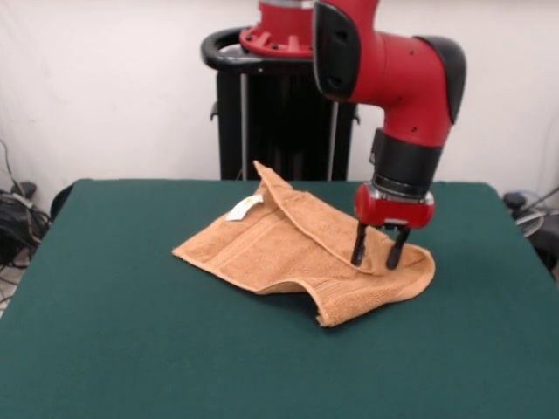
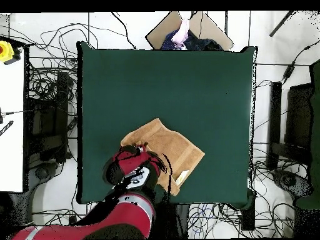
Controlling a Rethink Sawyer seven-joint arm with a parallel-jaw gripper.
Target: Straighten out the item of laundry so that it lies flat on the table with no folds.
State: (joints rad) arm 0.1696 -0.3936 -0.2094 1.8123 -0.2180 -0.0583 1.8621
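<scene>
The towel (image 1: 297, 249) lay on the green table (image 1: 131, 349), a bit toward the robot's side of the middle. It was not flat. In the front view a long fold ran across it, from a raised corner at the back down to the side where the gripper was. The front edge near the gripper curled over and made a thick bump. A small white tag (image 1: 244, 208) showed on top, near the raised back corner. A woven stripe ran along the left edge.

The gripper (image 1: 374, 258) pointed straight down at the folded end of the towel. Its two black fingers (image 1: 358, 244) stood a little apart, with their tips down on the cloth. A ridge of towel rose between them, but I could not tell if they were pinching it or just touching it.

From overhead, the towel (image 2: 169, 147) looked like a tilted square, and the red arm (image 2: 128, 181) covered one corner of it. The tag (image 2: 182, 177) was by the edge nearest the robot. A pile of cloth showed past the far edge of the table.
</scene>
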